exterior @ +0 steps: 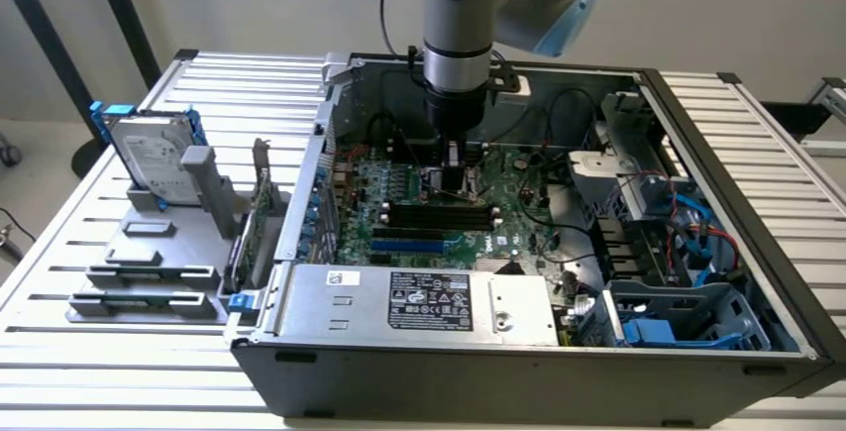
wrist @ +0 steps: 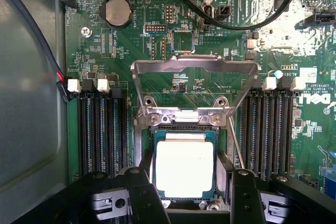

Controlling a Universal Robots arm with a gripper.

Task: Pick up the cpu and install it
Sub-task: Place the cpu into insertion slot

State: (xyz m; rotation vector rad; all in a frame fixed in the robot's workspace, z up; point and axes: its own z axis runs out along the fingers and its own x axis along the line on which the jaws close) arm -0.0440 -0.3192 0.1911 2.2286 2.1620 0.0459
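Gripper [wrist: 185, 184] hovers over the socket [wrist: 137, 150], jaws spread either side of the cpu [wrist: 185, 166] lying flat inside it, retention frame [wrist: 194, 64] flipped open at the socket's edge to admit the chip

I saw a silver hard drive [exterior: 149, 157] standing upright in a grey rack [exterior: 146, 272] on the slatted table [exterior: 133, 377], at the exterior view's left of the open computer case [exterior: 529, 372]. A coin battery [wrist: 117, 12] sat on the green motherboard [wrist: 94, 45], with black cables [wrist: 236, 26] arching nearby.
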